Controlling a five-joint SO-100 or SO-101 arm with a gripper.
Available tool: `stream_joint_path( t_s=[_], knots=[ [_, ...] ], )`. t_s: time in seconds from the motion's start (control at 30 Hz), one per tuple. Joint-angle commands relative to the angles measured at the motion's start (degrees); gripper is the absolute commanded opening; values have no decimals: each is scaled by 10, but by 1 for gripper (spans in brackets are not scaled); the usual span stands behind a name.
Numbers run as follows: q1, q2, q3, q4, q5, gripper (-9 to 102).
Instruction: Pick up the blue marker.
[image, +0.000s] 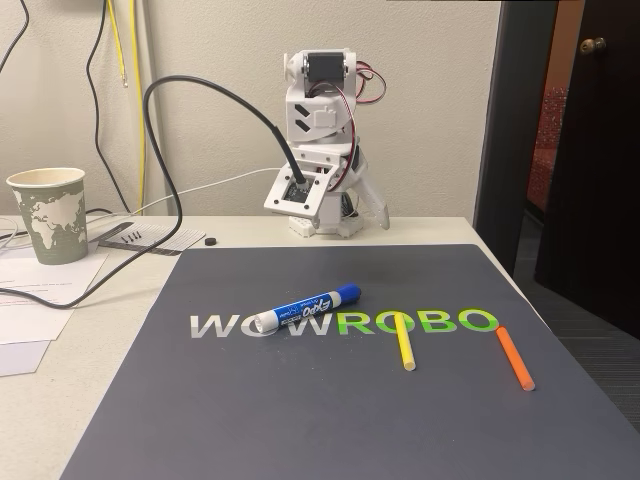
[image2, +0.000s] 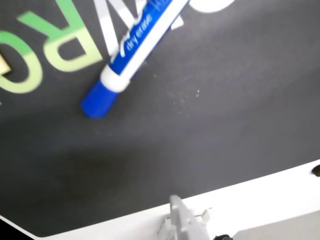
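Blue marker (image: 305, 308) lies mid-mat (image: 300, 420), well apart from edges

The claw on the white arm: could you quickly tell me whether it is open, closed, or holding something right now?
Claw: open or closed cannot be told; just one grey tip is in the wrist view. It holds nothing; the blue-capped white marker lies on the mat.

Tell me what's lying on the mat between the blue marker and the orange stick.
In the fixed view, the thin yellow stick lies between the blue marker and the orange stick, on the green letters of the dark mat.
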Motion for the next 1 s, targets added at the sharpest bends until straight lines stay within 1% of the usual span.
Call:
stream_joint_path(
  t_s=[0.0,0.1,0.2,0.4,0.53,0.77,0.97],
  knots=[
    [-3,48,69,-18,-5,44],
    [-3,63,127,-79,-7,43],
    [-3,50,127,-98,-12,40],
    [-3,41,122,-149,-8,39],
    [-3,31,121,-197,24,38],
    [-1,11,121,-255,25,38],
    [8,2,121,-279,23,38]
  ],
)
